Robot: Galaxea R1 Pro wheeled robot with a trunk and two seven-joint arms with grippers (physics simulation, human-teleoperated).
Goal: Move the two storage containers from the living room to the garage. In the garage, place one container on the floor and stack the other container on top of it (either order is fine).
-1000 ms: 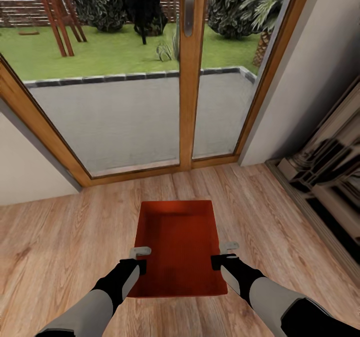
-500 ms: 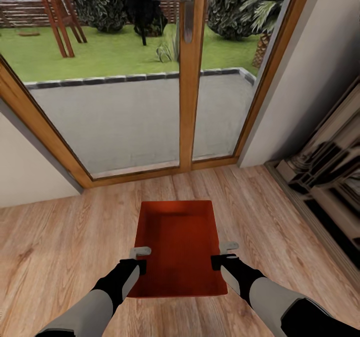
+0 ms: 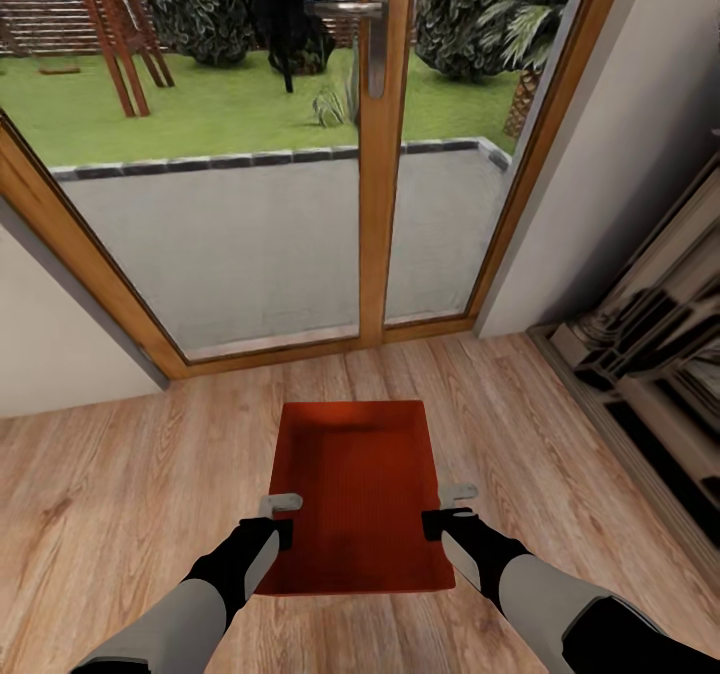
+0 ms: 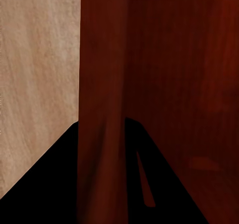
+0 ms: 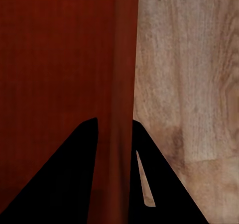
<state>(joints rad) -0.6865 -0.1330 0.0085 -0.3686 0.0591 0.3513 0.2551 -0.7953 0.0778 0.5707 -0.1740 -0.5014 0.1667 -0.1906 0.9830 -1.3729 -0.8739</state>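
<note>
Light wood-plank flooring point(image 3: 120, 494) runs beneath the red-orange rectangular open-top plastic bin point(image 3: 355, 494), carried low between both arms. Left claw point(image 3: 281, 516) clamps its left wall, right claw point(image 3: 447, 507) its right wall. Beyond stands a wood-framed glass door point(image 3: 375, 154).

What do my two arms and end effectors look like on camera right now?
In the head view both arms match: light grey forearm shells, then black wrist sections. The left end effector and the right end effector are small pale grey metal pieces on black mounts. In the wrist views the fingers appear as plain black wedges. No cables or markings are visible.
</note>
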